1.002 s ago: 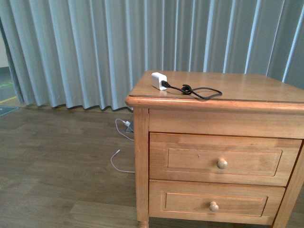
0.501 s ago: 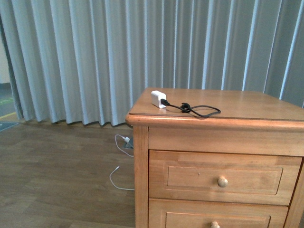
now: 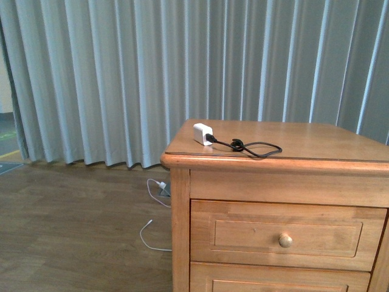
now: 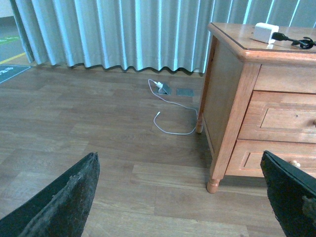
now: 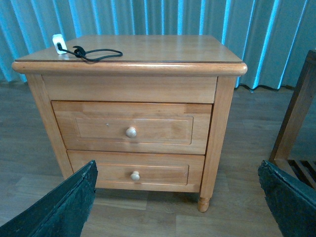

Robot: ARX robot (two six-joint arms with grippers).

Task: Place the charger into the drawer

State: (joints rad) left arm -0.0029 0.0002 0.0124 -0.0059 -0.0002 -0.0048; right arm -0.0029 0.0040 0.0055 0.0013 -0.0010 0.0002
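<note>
The charger, a small white cube with a loosely coiled black cable, lies on top of the honey-brown nightstand near its left front corner. It also shows in the left wrist view and the right wrist view. The upper drawer is shut, with one round pale knob; it also shows in the right wrist view. My left gripper is open and empty above the floor, left of the nightstand. My right gripper is open and empty in front of the nightstand. Neither arm shows in the front view.
A shallower lower drawer is shut below. A thin white cable with a white plug lies on the wooden floor by the grey-blue curtain. A wooden frame stands to the nightstand's right.
The front view has tilted upward: the nightstand sits lower in the picture, the lower drawer's knob has left view, and more curtain shows. The charger has not moved on the top.
</note>
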